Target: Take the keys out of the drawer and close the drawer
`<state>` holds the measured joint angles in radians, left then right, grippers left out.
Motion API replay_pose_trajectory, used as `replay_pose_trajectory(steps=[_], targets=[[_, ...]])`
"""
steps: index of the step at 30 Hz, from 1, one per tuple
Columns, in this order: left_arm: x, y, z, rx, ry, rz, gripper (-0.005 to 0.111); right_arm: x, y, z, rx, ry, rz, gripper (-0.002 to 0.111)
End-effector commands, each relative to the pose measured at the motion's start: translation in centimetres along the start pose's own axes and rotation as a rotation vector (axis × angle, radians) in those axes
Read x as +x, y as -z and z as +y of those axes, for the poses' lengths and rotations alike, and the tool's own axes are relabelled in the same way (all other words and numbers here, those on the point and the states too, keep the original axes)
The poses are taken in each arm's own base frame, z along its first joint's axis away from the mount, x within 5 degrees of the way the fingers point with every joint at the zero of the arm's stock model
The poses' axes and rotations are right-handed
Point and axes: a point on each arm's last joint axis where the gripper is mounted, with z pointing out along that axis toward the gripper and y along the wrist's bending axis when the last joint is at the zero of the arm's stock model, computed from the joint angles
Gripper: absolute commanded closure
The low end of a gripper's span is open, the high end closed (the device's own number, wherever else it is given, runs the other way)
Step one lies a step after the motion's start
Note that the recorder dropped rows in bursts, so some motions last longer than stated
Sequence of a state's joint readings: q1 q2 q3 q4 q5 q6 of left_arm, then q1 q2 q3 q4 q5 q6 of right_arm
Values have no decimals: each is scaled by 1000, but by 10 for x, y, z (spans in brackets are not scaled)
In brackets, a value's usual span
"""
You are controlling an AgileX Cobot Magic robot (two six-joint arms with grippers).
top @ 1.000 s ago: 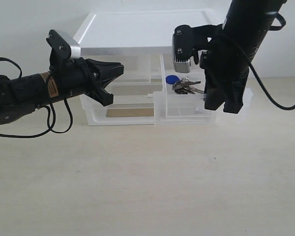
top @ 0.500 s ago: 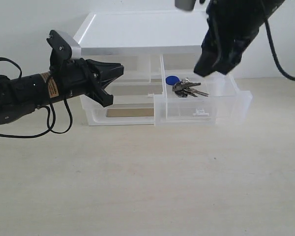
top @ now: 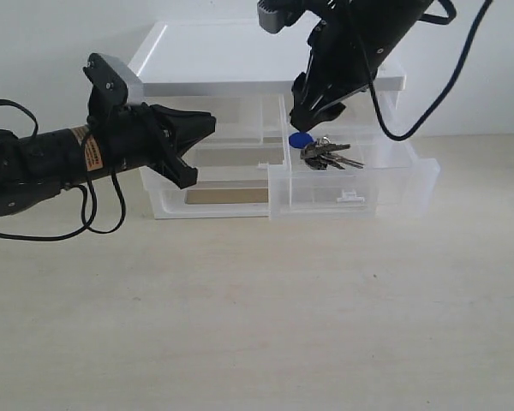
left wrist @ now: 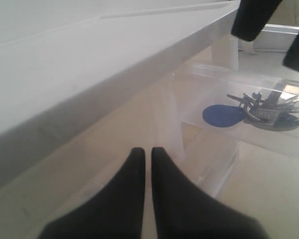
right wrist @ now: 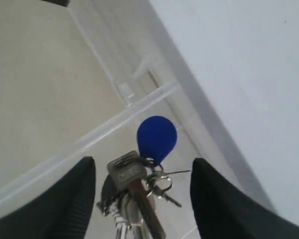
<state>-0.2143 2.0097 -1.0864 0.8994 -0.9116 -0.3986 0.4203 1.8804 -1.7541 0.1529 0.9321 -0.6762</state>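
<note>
The keys (top: 324,154), a silver bunch with a round blue cap (top: 300,139), lie at the left side of the pulled-out drawer (top: 351,187), the right one of the upper pair. My right gripper (top: 315,114) hangs open just above them, pointing down. In the right wrist view the keys (right wrist: 134,184) and blue cap (right wrist: 157,137) lie between the spread fingers of the gripper (right wrist: 143,160), not touched. My left gripper (top: 207,124) is shut and empty, hovering left of the drawer in front of the unit. The left wrist view shows its gripper (left wrist: 145,150) and the keys (left wrist: 264,113) through the drawer wall.
The white-topped drawer unit (top: 257,51) stands at the back of the beige table (top: 257,308). The left upper drawer (top: 231,128) sits closed, and the full-width lower drawer (top: 214,199) juts out slightly. The right arm's cable (top: 450,81) loops beside the unit.
My right arm lifted from the drawer's front right corner and swung left and back, so its open gripper now hangs over the keys. The left arm has stayed still.
</note>
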Motion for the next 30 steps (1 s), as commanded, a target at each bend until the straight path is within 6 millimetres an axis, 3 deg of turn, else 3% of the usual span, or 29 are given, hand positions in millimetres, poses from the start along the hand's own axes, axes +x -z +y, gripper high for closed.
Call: replay_pose_trajectory(steps=[1,7,12,22,29,30], targets=[[8,-6,32,-189,123,73,102,0,-12,-14,59,6,85,57],[8,-6,32,-189,116,74,102,3,-17,-17,78,22,136,57],[8,-6,32,-189,116,74,102,2,-21,-9,-4,30,104,57],[8,-6,32,-189,116,74,102,14,-53,-11,-3,42,187,57],[8,-6,32,-189,113,74,102,16,-58,-12,5,33,196,58],[8,-6,32,-189,113,74,102,16,-58,-12,5,35,196,62]])
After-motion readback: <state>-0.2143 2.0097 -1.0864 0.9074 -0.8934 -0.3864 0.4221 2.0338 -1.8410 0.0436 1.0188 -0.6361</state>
